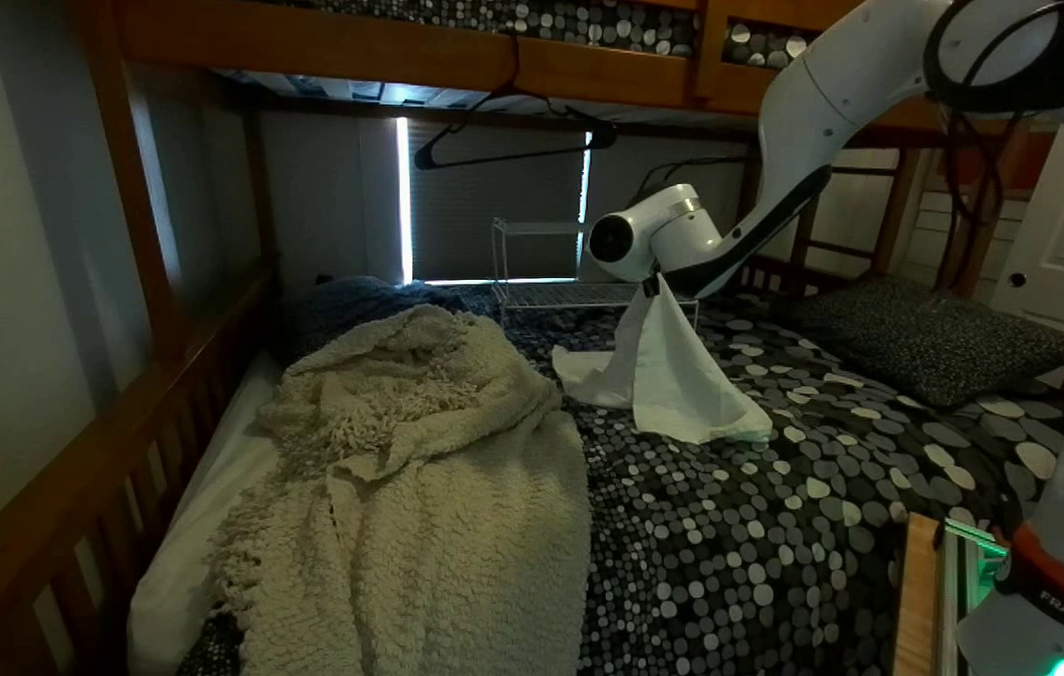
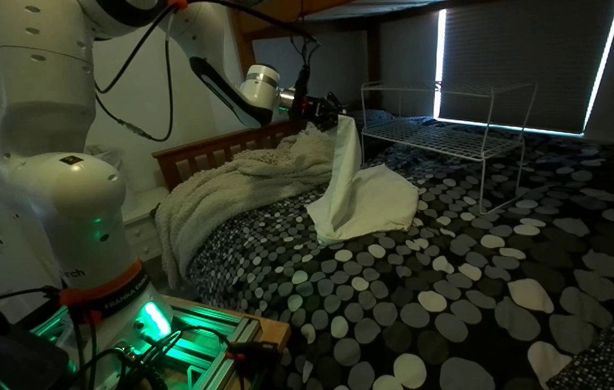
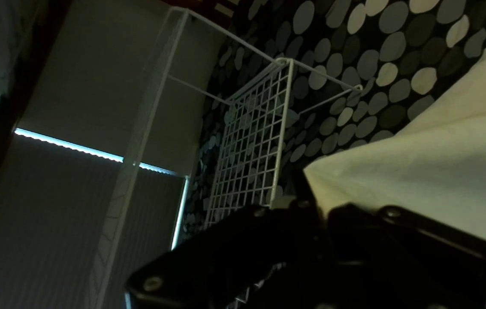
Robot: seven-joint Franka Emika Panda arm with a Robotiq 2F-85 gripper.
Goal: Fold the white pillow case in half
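Observation:
The white pillow case (image 1: 686, 390) hangs from my gripper (image 1: 652, 284) by one raised part, forming a tent-like peak. Its lower part rests on the pebble-patterned bedcover (image 1: 738, 545). In an exterior view, the pillow case (image 2: 382, 197) rises in a narrow upright strip to my gripper (image 2: 341, 112), with the rest spread on the bed. In the wrist view, my gripper (image 3: 318, 206) is shut with the edge of the pillow case (image 3: 440, 167) between its dark fingers. The fingertips are partly covered by the cloth.
A white wire rack (image 1: 550, 299) stands on the bed behind the cloth; it also shows in an exterior view (image 2: 442, 142) and the wrist view (image 3: 247, 150). A cream knitted blanket (image 1: 466, 526) lies beside it. A dark pillow (image 1: 935, 333) and hanging hanger (image 1: 513, 161) are nearby.

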